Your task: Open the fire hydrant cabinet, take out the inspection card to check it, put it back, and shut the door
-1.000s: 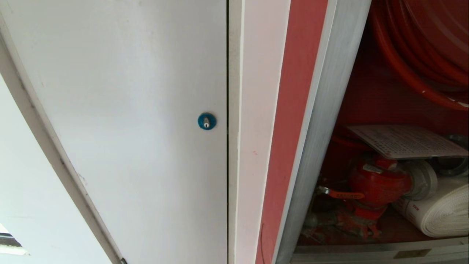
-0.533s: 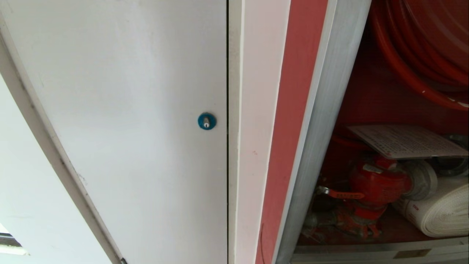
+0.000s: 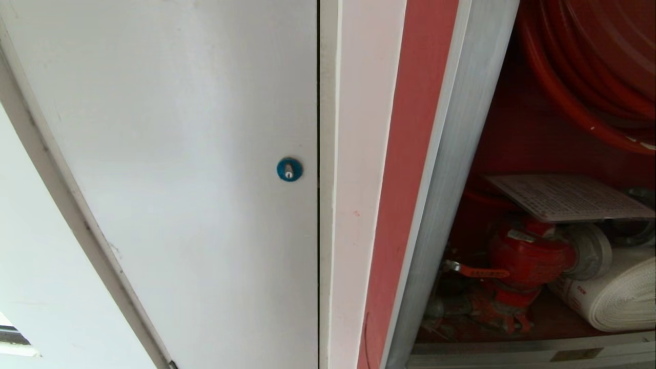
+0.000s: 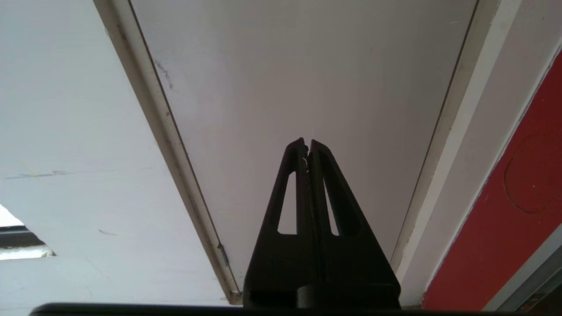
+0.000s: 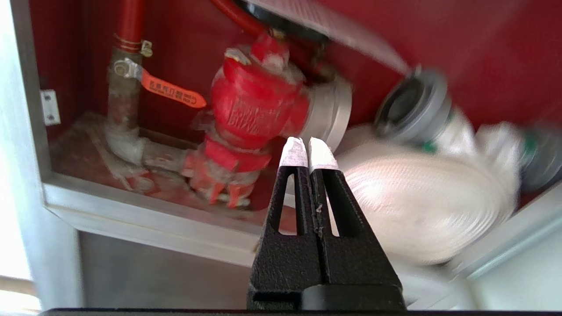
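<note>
The fire hydrant cabinet [image 3: 451, 169] stands open at the right of the head view, with a silver frame and a red inside. The pale inspection card [image 3: 569, 197] lies flat on top of the red valve [image 3: 528, 256], below the red hose reel [image 3: 589, 66]. The door is out of view. In the right wrist view my right gripper [image 5: 308, 145] is shut and empty. It points into the cabinet's lower part, just short of the valve [image 5: 254, 101] and the rolled white hose [image 5: 421, 202]; the card [image 5: 333, 22] shows above. My left gripper [image 4: 306, 142] is shut, parked facing the white panel.
A plain white panel [image 3: 179, 154] with a blue round lock [image 3: 289, 169] fills the left of the head view. A red strip [image 3: 410, 169] separates it from the cabinet. The cabinet's lower frame rail [image 5: 145, 219] runs below the valve, and grey hose couplings [image 5: 415, 107] lie beside it.
</note>
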